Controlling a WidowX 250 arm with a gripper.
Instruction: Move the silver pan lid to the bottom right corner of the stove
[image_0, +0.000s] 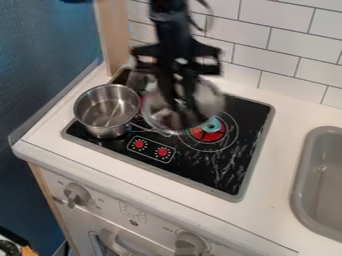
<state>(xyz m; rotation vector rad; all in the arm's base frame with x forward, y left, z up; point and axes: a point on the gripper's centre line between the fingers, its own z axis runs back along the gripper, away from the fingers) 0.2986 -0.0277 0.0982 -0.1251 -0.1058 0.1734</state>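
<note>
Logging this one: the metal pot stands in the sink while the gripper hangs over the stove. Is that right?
Not quite. The camera view shows the metal pot standing on the left side of the stove, not in the sink. The rest holds: the gripper hangs over the stove.

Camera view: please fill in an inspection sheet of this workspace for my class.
Surface: black stove top with grey rim, pale marks at right; white counter around it.
Job's things: round silver pan lid, blurred, away from the stove's bottom right corner.
Clutter: silver metal pot, upright, stove's left; teal ring-shaped item by the red burner mark.
Grippers: black end effector at the lid; grip unclear.
Cables: thin black cable beside the arm.
Surroundings: grey sink, white tiled wall.
</note>
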